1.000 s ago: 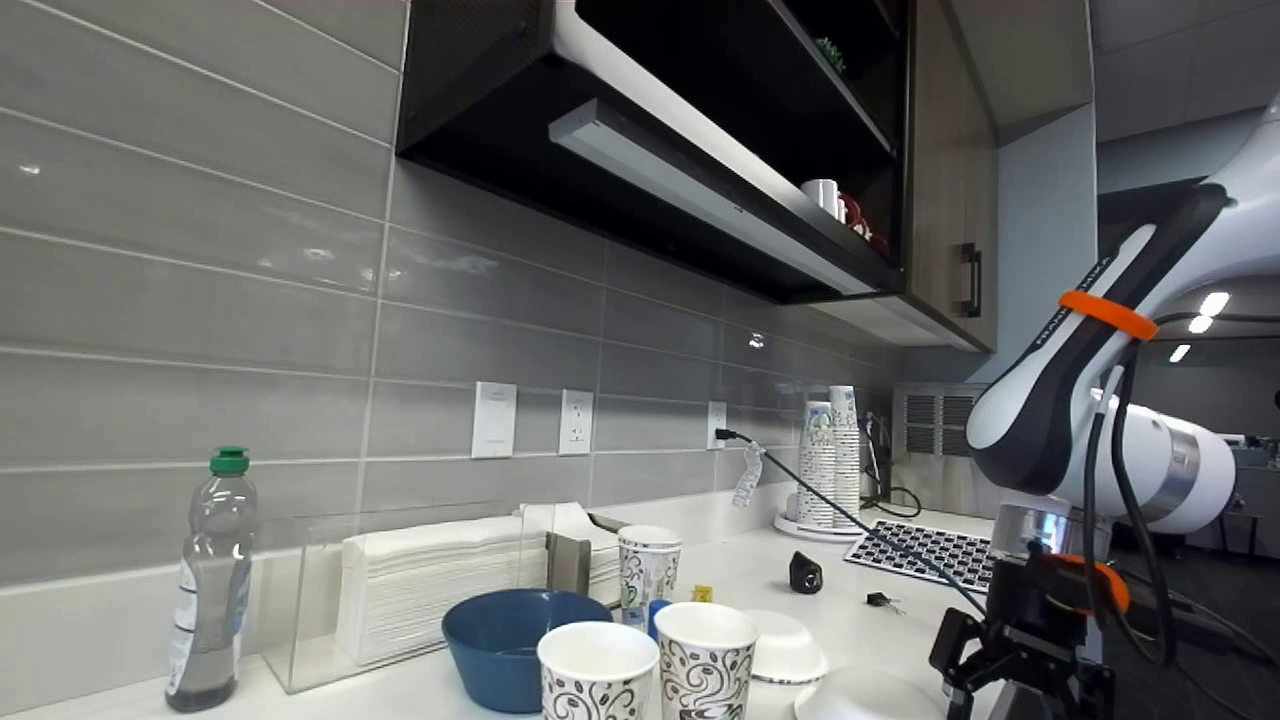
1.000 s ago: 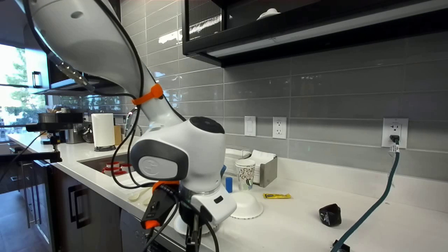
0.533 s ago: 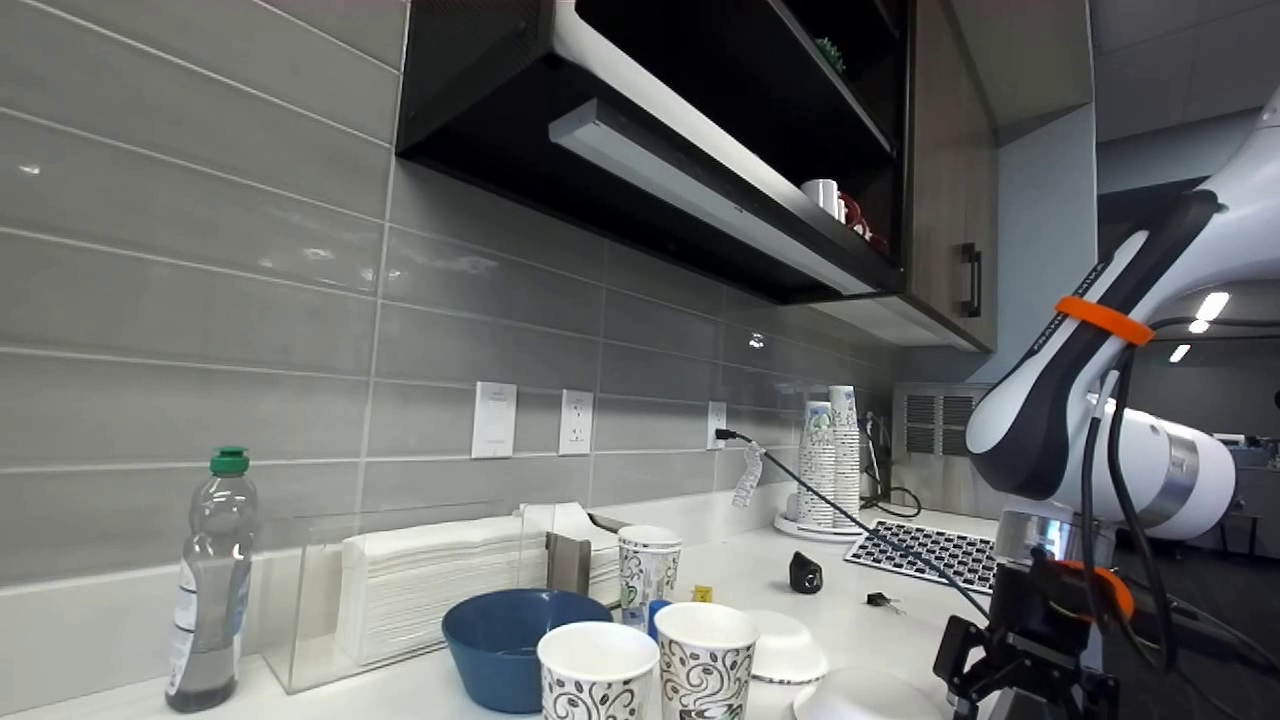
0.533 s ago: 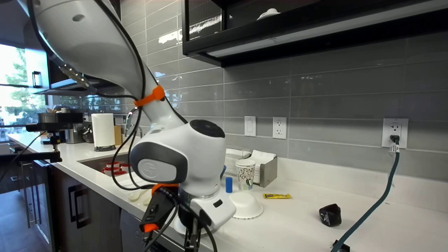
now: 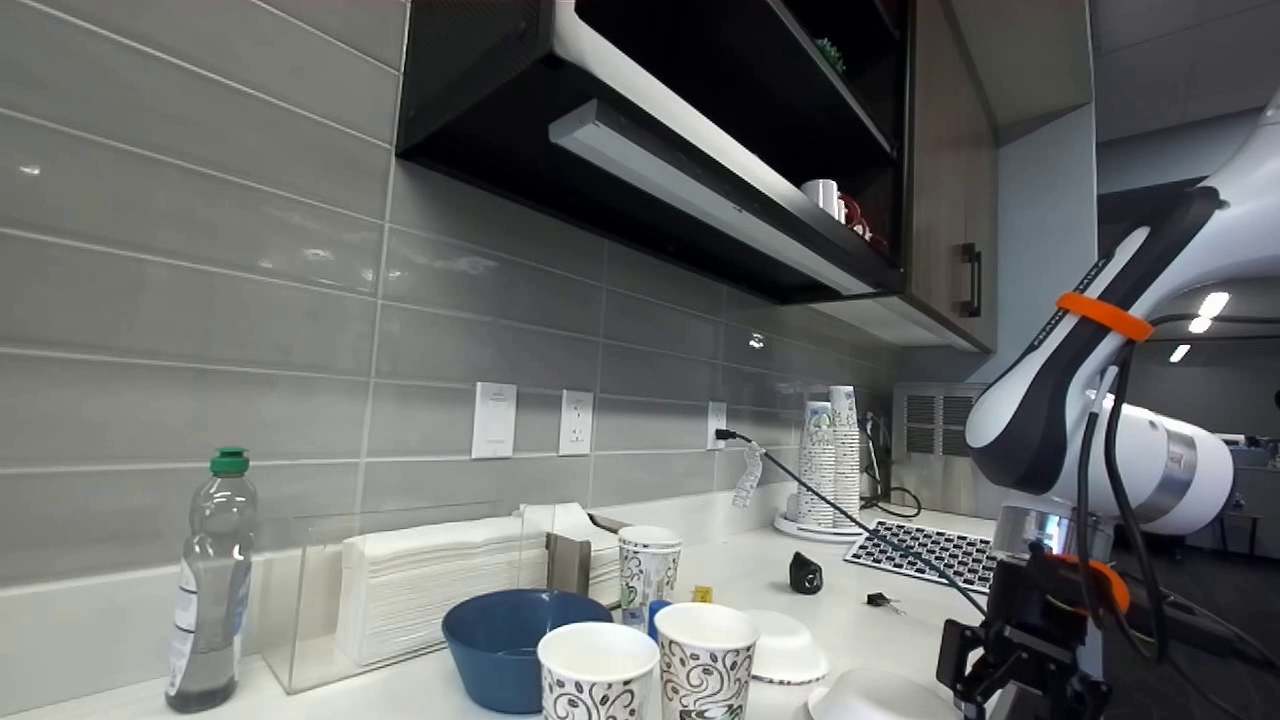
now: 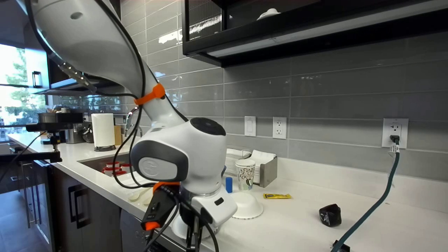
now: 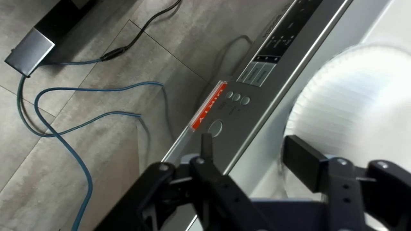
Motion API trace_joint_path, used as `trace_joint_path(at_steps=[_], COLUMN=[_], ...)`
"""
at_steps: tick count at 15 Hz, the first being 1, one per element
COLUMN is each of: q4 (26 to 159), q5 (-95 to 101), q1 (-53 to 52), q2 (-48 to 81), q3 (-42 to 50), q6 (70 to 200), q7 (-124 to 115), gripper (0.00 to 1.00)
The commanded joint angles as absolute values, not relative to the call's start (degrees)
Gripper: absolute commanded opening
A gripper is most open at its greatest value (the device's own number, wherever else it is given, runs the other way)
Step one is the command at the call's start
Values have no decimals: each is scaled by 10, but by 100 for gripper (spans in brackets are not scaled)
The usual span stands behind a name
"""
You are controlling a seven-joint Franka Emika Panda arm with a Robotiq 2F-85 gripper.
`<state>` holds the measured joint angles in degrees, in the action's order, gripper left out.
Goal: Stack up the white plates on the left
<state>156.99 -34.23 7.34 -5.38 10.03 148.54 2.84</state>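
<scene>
Fingers point(image 7: 303, 160) of the black gripper point(image 7: 253, 147) stand wide apart in the wrist view, one overlapping the rim of a round glossy white plate point(image 7: 362, 106), contact unclear; an orange-red label point(image 7: 208, 106) shows here alone; in an exterior view, a clear box-shaped holder point(image 5: 315, 600) contains white paper napkins point(image 5: 440, 590) behind a round blue bowl point(image 5: 520, 650); two upside-down white plates point(image 5: 785, 648) sit one beside the other on the white counter point(image 5: 840, 630), before a grey tiled wall point(image 5: 200, 300); in an exterior view, a recessed grey sink point(image 6: 94, 162), seen only here, holds red-and-white mugs point(image 6: 117, 169); the white robot arm point(image 6: 203, 157) partly covers the plate nearer the gripper.
</scene>
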Motion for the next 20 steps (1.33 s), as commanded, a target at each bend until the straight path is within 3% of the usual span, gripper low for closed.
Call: trace_joint_path(at_steps=[1, 6, 11, 13, 16, 18, 20], q4=[1575, 1571, 1567, 1566, 1562, 1560, 1558], q5=[-361, -397, -435, -449, -465, -474, -478], q1=[76, 73, 75, 71, 70, 69, 69], q2=[-60, -64, -67, -66, -64, -63, -62], q3=[108, 115, 121, 125, 128, 128, 128], q6=[1482, 1484, 1481, 1481, 1479, 1479, 1478], q7=[48, 73, 111, 125, 145, 157, 164], gripper=[32, 27, 4, 7, 28, 27, 13])
